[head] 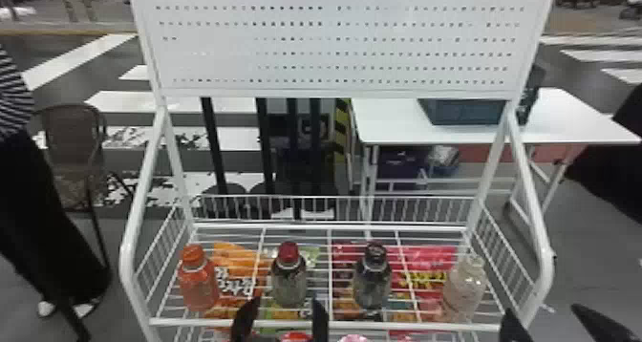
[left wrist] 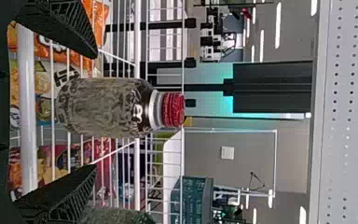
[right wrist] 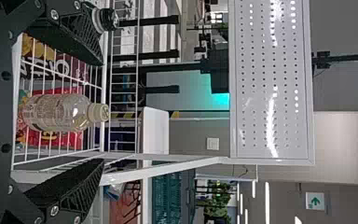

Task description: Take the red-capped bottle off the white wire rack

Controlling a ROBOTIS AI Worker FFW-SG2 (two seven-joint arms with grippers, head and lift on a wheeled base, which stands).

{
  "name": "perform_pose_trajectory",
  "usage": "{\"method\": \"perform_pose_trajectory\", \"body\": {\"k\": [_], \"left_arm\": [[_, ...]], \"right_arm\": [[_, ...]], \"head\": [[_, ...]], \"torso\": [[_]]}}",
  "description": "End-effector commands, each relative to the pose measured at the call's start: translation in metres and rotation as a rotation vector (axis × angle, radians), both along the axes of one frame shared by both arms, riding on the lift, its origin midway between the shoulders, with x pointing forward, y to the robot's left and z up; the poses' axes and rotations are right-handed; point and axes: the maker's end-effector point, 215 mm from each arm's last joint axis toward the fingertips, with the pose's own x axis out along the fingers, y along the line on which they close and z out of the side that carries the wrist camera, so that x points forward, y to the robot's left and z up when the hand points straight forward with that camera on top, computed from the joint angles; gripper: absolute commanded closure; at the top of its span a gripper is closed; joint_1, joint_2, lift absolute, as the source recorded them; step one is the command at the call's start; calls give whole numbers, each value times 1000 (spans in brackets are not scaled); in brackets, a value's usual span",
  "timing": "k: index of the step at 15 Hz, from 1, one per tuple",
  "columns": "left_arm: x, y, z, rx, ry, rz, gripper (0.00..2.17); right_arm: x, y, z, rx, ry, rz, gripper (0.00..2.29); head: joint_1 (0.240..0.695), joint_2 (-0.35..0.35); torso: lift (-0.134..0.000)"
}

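- Behind the work lie a dark floor with broad white stripes (head: 107, 101) and a white-topped table (head: 391, 126).
- The white wire rack (head: 411, 325), under a white perforated panel (head: 334, 54), carries the bottle with the red cap and dark-and-clear body (head: 289, 283). It stands upright between the orange plastic bottle with an orange cap (head: 198, 286) and the dark-and-clear bottle with a black cap (head: 372, 281).
- The black two-fingered left gripper (left wrist: 95, 111) is spread wide and empty, lined up with the red-capped bottle. The black two-fingered right gripper (right wrist: 103, 112) is also wide and empty, at the rack's right end.
- If the left gripper advances off-centre, one finger could tip the bottle or nudge a neighbour; lifting too little could snag its base on the front rail.
- The head view gives the row's spacing and the gap between left fingertips and bottle; the left wrist view gives the centring and the cap's ribbing.
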Motion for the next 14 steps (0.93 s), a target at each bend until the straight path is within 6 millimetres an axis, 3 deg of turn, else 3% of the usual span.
{"method": "perform_pose_trajectory", "body": {"k": [1,14], "left_arm": [[15,2,-4,-1,-3,9,39],[61,2,-5,2,-21,3,39]], "right_arm": [[2,1,-1,-3,7,2,154],[2,2,-3,-14,23,3,154]], "head": [[499,0],[499,0]], "torso": [[0],[0]]}}
